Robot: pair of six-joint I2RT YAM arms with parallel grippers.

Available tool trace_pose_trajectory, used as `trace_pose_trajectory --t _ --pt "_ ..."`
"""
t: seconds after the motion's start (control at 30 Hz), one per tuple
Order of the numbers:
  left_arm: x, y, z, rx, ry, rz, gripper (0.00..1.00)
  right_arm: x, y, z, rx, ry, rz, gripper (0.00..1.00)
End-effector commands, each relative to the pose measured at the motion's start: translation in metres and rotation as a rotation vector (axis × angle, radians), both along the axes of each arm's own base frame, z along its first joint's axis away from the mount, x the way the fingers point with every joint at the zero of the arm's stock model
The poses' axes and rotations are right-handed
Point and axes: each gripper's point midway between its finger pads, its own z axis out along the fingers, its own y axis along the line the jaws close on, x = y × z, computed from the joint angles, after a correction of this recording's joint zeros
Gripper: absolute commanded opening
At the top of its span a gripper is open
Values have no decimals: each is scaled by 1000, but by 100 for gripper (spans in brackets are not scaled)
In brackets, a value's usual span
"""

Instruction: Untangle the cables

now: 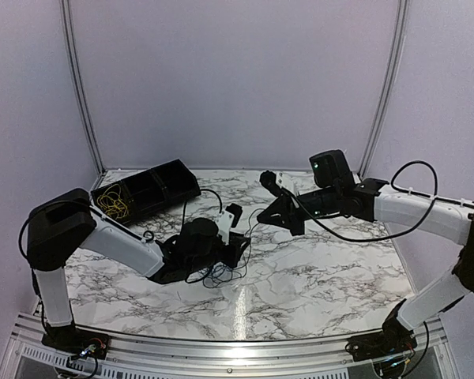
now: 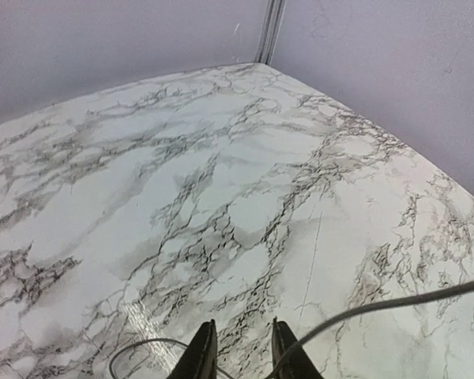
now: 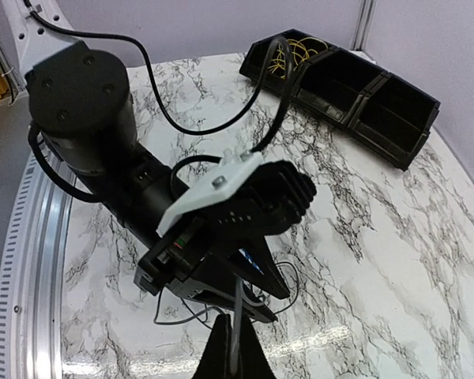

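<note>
Cable runs straight out from pinching right claw; left claw slightly spread.

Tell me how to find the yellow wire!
Look at the marble table, then the long black tray at its far left corner. The yellow wire is bundled in the tray's left end compartment. It's the only bright yellow thing there.

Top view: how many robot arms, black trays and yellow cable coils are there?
Arms: 2, left arm and right arm
Tray: 1
Yellow coil: 1
Total: 4
</note>
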Motion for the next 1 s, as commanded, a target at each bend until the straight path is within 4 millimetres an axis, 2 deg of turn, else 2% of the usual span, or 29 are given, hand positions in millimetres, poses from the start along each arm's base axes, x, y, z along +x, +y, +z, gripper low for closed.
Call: trace_pose_trajectory --t 0.0,0.17,0.4,0.5,0.6,0.7,0.83,0.93,0.97 --pt "3 -2 -16 -41 31 41 22 5 -7 60 84 -83 -13 0" --pt "3 4 -45 -20 63 65 12 6 -22 133 181 -154 -7 0" --pt "1 9 -72 8 100 72 9 -4 -36 221 274 -248 14 0" --pt "-1 13 -77 8 106 78 9 -5 -40 241 298 -266 10 0" --pt "-3 18 -75 3 106 81 10 -4 -42 242 295 -275 -2 0" --pt "-7 24 -64 -15 95 80 13 2 -44 225 277 -255 -20 0" --pt "-12 32 -35 -61 61 73 25 6 -46 195 251 -228 -41 0" --pt "-17 41 -6 -111 35 71 34 10 -49 170 216 -221 -57 0" --pt "-19 45 10 -140 21 69 36 12 -49 162 204 -218 -61 0"
